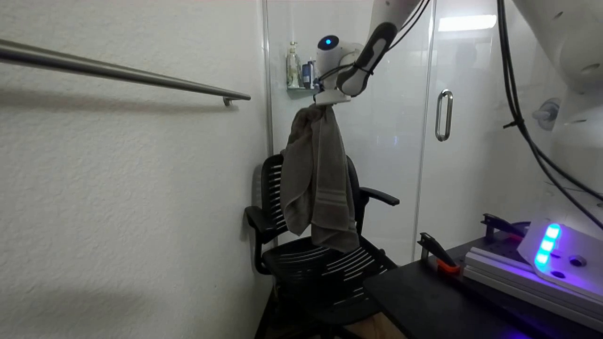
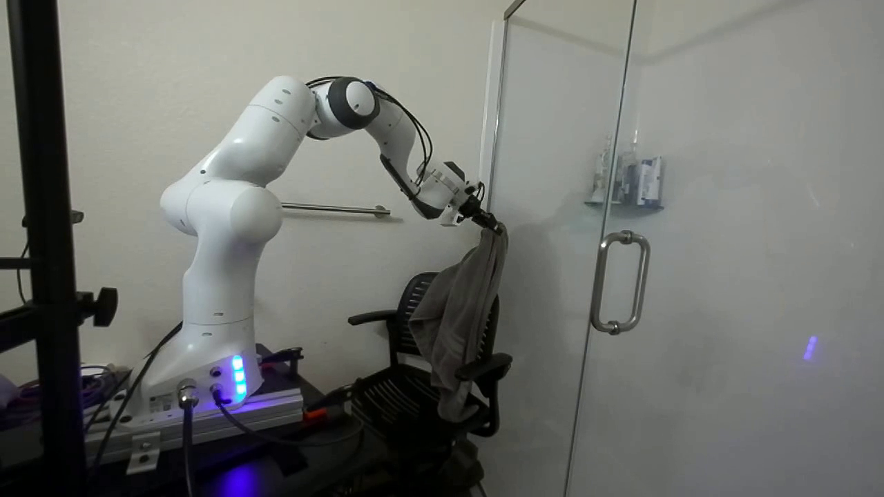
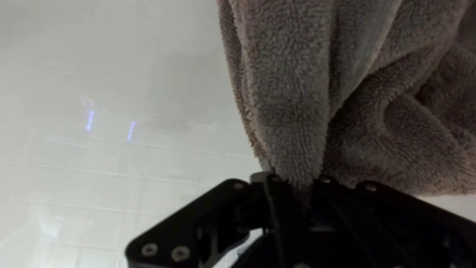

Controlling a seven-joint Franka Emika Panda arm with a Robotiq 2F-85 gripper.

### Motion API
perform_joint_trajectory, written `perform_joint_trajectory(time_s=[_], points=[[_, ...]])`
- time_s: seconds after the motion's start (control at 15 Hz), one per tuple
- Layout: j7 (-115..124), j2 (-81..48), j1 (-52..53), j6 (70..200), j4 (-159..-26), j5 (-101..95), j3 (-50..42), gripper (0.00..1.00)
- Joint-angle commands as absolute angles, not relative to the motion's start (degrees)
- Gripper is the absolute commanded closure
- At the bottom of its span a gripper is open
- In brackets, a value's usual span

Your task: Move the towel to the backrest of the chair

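The grey-brown towel (image 1: 332, 181) hangs bunched from my gripper in both exterior views. My gripper (image 2: 494, 225) is shut on the towel's top end (image 2: 459, 324), above the level of the backrest. The wrist view shows the towel (image 3: 290, 93) pinched between the black fingers (image 3: 297, 186). The towel hangs down in front of the slatted black backrest (image 1: 273, 188) and hides its middle. Its lower end reaches down near the seat of the black chair (image 1: 301, 263). I cannot tell whether it touches the backrest or seat. The backrest's left part also shows in an exterior view (image 2: 414, 297).
A metal towel bar (image 1: 141, 73) is on the wall beside the chair. A glass shower panel with a door handle (image 2: 619, 283) stands close behind and beside the chair. Bottles (image 1: 293, 66) stand on a corner shelf. A black table (image 1: 424, 301) with clamps holds the robot base.
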State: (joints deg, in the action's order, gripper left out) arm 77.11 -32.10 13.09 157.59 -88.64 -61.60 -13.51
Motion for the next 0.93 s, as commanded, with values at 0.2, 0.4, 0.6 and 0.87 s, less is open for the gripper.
perform_joint_trajectory(time_s=[0.2, 0.4, 0.6, 0.87], points=[[56.0, -33.9, 4.0, 158.8, -90.0, -39.7, -1.7, 0.62], [43.5, -31.1, 3.3, 155.9, -91.3, -25.2, 1.6, 0.42], [34.5, -27.0, 4.9, 149.2, -91.2, -13.0, 1.8, 0.2], [33.2, -19.8, 9.2, 131.5, -88.2, -8.7, -0.3, 0.0]])
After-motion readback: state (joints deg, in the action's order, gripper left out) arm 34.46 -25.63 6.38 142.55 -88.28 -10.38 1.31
